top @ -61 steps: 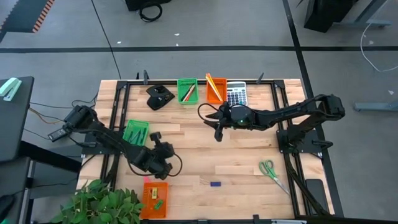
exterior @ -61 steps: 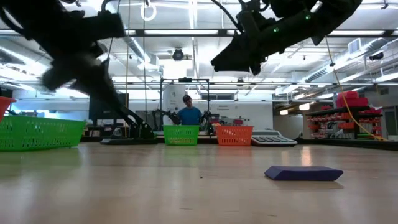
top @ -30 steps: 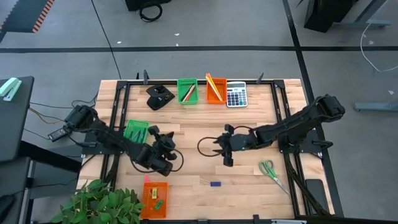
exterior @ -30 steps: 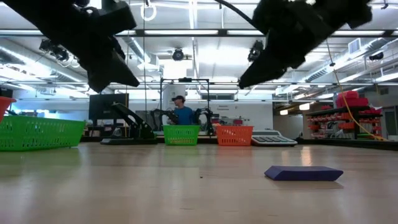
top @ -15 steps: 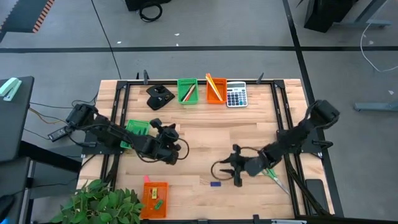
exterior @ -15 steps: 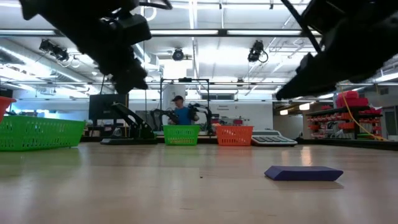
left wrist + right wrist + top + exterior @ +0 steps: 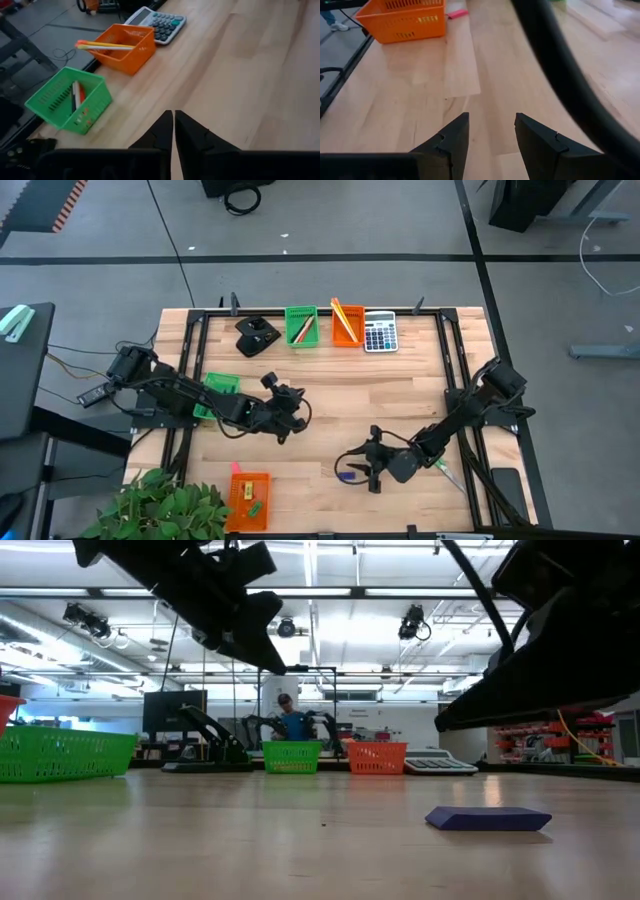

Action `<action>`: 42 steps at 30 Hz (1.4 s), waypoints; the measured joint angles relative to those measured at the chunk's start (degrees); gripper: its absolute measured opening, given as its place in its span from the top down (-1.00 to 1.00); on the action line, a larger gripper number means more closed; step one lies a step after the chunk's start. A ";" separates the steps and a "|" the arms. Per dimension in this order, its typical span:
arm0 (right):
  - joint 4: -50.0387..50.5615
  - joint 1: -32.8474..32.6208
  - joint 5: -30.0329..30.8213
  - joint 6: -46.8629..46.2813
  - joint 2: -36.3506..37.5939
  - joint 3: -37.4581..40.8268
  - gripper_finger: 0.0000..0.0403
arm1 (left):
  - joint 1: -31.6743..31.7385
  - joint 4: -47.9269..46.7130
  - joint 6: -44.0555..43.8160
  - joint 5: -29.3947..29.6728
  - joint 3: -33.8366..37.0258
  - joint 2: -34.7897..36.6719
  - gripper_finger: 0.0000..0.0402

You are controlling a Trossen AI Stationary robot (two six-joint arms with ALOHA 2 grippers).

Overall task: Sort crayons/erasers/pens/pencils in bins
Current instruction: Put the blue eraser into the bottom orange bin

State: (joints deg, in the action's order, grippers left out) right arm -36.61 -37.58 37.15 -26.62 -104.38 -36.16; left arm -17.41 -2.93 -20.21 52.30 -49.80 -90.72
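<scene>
A dark blue eraser [image 7: 346, 477] lies flat on the wooden table near its front edge, and shows in the low view [image 7: 488, 818]. My right gripper [image 7: 360, 471] hangs open just to the right of it, low over the table, with nothing between its fingers [image 7: 491, 135]. My left gripper [image 7: 295, 414] is shut and empty above the table's middle left [image 7: 173, 125]. At the far edge a green bin [image 7: 70, 100] holds pens and crayons, and an orange bin [image 7: 122, 47] holds yellow pencils. A second green bin [image 7: 218, 392] lies at the left. A second orange bin [image 7: 248, 498], at the near left, holds erasers.
A grey calculator [image 7: 380, 332] and a black object [image 7: 255, 337] lie at the far edge. Green-handled scissors [image 7: 441, 467] lie partly under my right arm. A pink eraser [image 7: 456, 14] lies beside the near orange bin. A black cable [image 7: 555, 65] crosses the right wrist view.
My right gripper has gone from the table's middle toward the near edge and down, ending beside the blue eraser, which has not moved. My left gripper has gone toward the table's right and far edges, rising a little and rolling. It has stayed shut.
</scene>
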 joint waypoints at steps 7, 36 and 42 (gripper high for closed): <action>-0.03 -0.98 -0.17 1.20 -0.04 -2.68 0.18 | 0.99 3.41 2.78 -0.81 0.04 0.00 0.92; -1.00 -4.71 -0.88 -1.27 -12.94 -5.32 0.22 | 1.09 15.49 0.33 -10.11 0.07 -4.87 0.88; -0.67 -4.66 -0.66 -0.80 -12.79 -5.34 0.40 | 1.12 14.97 1.30 -10.06 0.07 -4.87 0.87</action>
State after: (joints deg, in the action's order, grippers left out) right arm -37.28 -42.24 36.49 -27.42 -117.16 -41.50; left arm -16.29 12.04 -18.92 42.24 -49.74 -95.59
